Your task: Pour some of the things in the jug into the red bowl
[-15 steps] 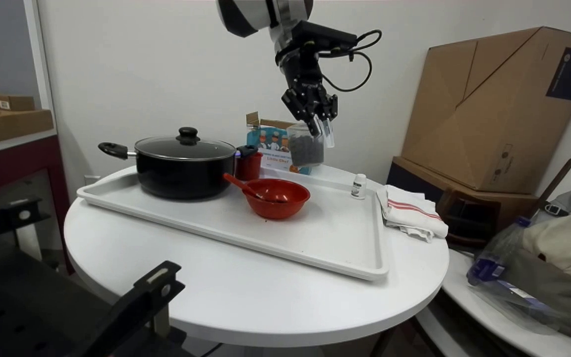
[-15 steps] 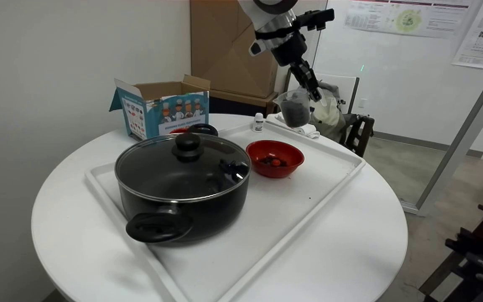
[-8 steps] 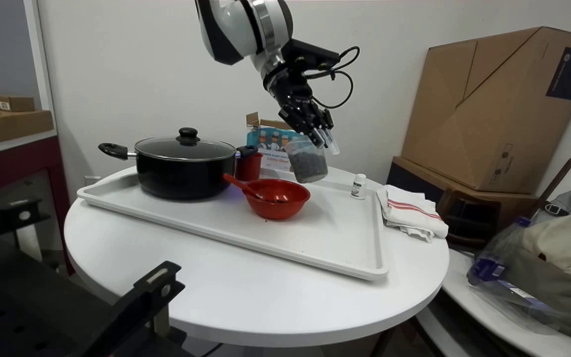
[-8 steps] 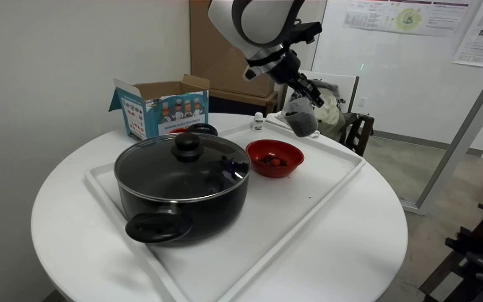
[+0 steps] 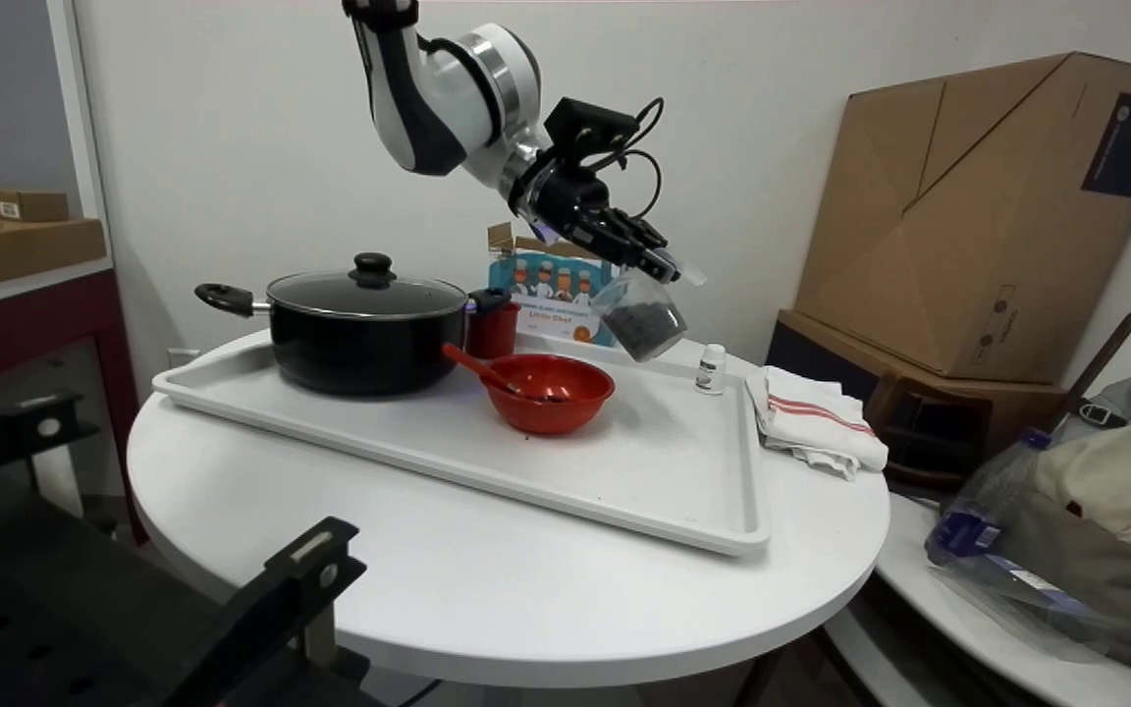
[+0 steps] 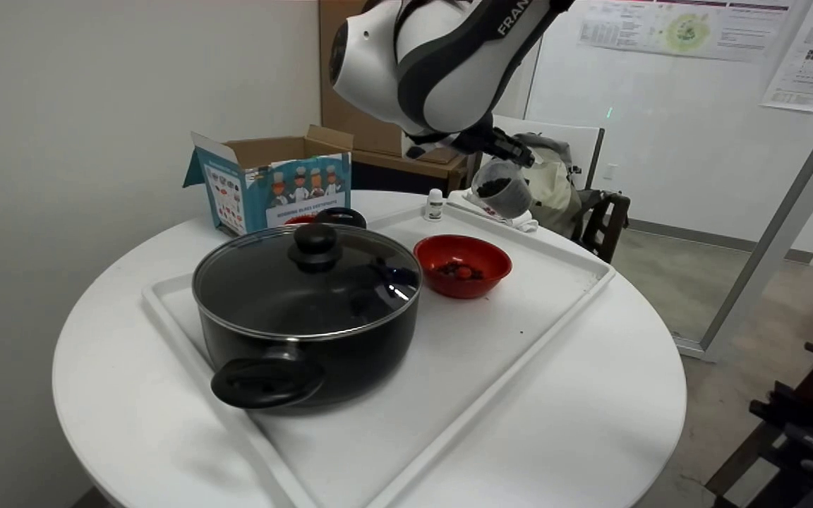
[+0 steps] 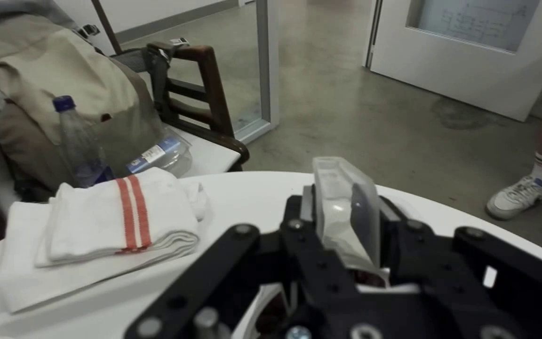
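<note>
In an exterior view, the gripper was clamped on the handle of the jug, a clear vessel part-filled with dark contents. The jug hung in the air, up and to the right of the red bowl in this view and apart from it. Relative to the frame half a second earlier, the jug had shifted rightward and its tilt had increased, base toward the lower right and mouth toward the upper left. The bowl, with the red spoon leaning over its rim, and the lidded black pot held their positions on the tray.

In an exterior view, the arm had advanced further into the frame. The jug's base had risen slightly there, and its mouth faced the camera more fully. Dark pieces lay in the bowl.

In the wrist view, the translucent handle stood between the finger pads, with contact on both sides. The gripper hid most of the jug's body. A folded towel with red stripes lay on the table, at the left of this view.
</note>
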Controlling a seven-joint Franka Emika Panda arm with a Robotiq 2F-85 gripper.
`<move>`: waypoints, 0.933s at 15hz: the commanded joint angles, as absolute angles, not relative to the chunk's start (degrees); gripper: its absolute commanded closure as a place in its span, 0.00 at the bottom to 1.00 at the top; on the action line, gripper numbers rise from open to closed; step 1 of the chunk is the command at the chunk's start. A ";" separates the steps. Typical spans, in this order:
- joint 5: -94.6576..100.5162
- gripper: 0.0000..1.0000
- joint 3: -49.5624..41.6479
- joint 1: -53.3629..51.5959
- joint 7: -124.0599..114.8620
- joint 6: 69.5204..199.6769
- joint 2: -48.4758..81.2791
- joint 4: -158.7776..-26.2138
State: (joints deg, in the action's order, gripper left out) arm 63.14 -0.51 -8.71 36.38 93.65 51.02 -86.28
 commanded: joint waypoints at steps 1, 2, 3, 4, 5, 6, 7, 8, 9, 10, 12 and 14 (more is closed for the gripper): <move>69.52 0.90 0.33 -10.03 33.99 93.62 51.35 -87.71; 70.71 0.90 0.75 -10.15 33.79 93.75 51.39 -88.10; 71.68 0.90 1.29 -10.23 33.70 93.96 51.26 -88.85; 72.68 0.90 1.68 -10.35 33.65 94.03 51.23 -89.41; 73.50 0.90 2.05 -10.42 33.75 94.04 51.14 -90.06; 74.32 0.90 2.38 -10.47 33.84 94.01 51.07 -90.72; 74.91 0.90 2.73 -10.46 33.98 93.96 50.94 -91.41; 75.50 0.90 3.01 -10.44 34.17 93.92 50.81 -92.07; 76.29 0.90 3.16 -10.46 34.12 93.95 50.70 -92.79; 76.93 0.90 3.33 -10.42 34.19 93.96 50.56 -93.47; 78.71 0.90 3.49 -10.49 33.98 94.07 50.20 -95.09; 80.54 0.90 3.71 -10.59 33.70 94.15 49.79 -96.64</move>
State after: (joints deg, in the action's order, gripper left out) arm 77.34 3.43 -10.31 34.79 93.84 51.71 -93.06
